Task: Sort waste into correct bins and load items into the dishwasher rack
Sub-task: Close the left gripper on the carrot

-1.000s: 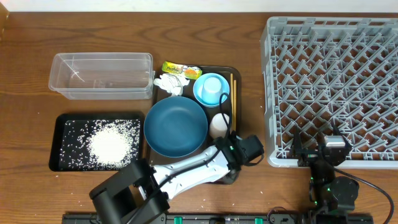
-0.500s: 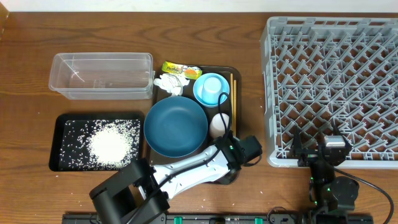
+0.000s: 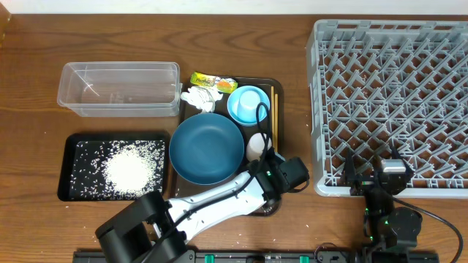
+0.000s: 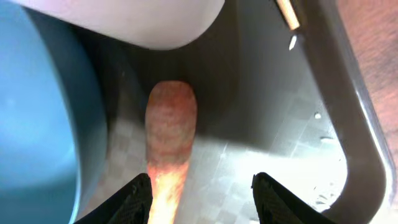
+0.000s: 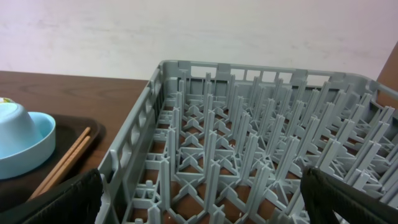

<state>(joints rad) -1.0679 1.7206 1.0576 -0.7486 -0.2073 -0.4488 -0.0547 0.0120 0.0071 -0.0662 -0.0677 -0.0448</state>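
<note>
Closing on the carrot [image 4: 171, 124] is, as I judge it, the step in hand. The left claw [image 4: 202, 199] hangs released low over the brown serving tray [image 4: 267, 149], its two fingers [image 4: 138, 200] spread wide. The carrot lies flat on the tray floor at the near right part of the tray, between the dark-blue bowl [image 4: 37, 112] on the left and the whitish-pink cup [image 4: 130, 18] just beyond it.

The carrot is not centred in the gap: it sits close to the left finger, with a wide space to the right one. To do this well, the claw should shift left until the carrot is midway, then go down almost to the tray floor before clenching. The left finger must slip into the narrow space between carrot and bowl wall; touching the bowl could nudge it.

The carrot's long axis runs near to far, in line with the claw's reach, so the fingers already stand across its short width. Its rounded end points far, toward the cup; the near end runs out of the wrist view.

The right claw [image 5: 202, 183] rests released at the near edge of the rack [image 5: 249, 124], grasping nothing.
</note>
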